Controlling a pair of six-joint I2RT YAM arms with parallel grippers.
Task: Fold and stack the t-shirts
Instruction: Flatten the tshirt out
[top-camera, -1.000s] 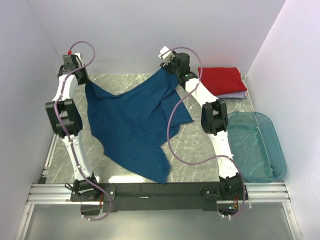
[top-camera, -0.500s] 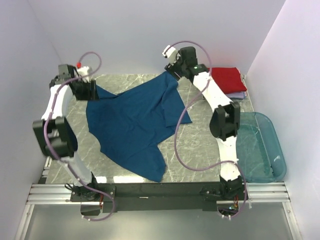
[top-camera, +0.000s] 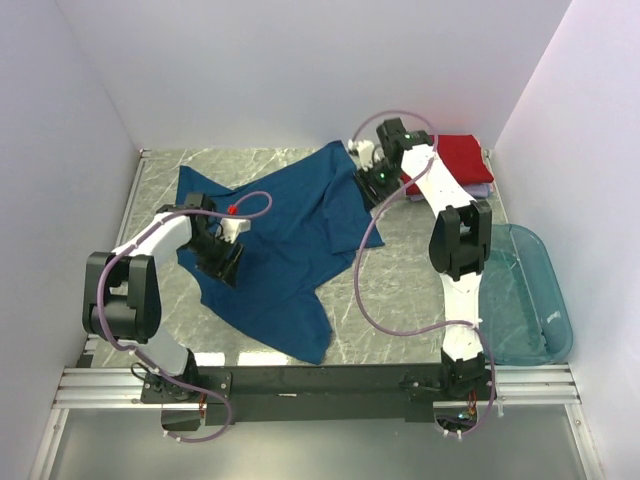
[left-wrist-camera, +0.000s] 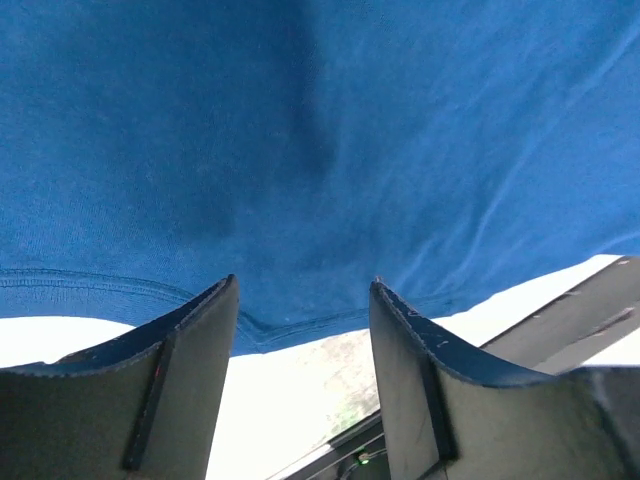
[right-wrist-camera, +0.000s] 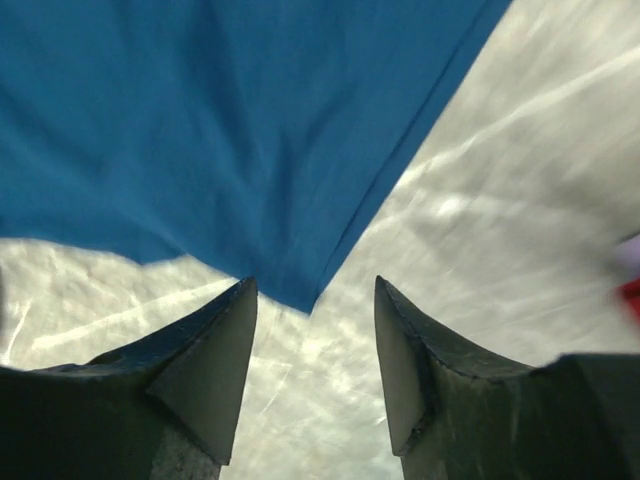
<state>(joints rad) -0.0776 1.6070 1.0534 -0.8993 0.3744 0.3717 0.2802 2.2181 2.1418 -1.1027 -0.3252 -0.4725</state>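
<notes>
A dark blue t-shirt (top-camera: 285, 225) lies spread and rumpled on the marble table (top-camera: 400, 290). My left gripper (top-camera: 224, 262) hovers open over its left part. In the left wrist view the gripper (left-wrist-camera: 303, 295) has the shirt's hem (left-wrist-camera: 300, 150) just beyond its fingertips, and nothing is between the fingers. My right gripper (top-camera: 378, 188) stands open at the shirt's far right edge. Seen from the right wrist, that gripper (right-wrist-camera: 315, 295) has a corner of the blue cloth (right-wrist-camera: 200, 120) pointing at its gap. A folded red t-shirt (top-camera: 458, 158) rests on a folded lavender one (top-camera: 484, 189) at the back right.
A translucent teal plastic tub (top-camera: 515, 290) sits at the table's right edge. White walls close in the back and both sides. A metal rail (top-camera: 320, 380) with both arm bases runs along the near edge.
Both grippers have let go of the shirt's raised top corners and the cloth has dropped flat. The left arm swung down toward the near side over the shirt. The right gripper lowered to its right edge.
</notes>
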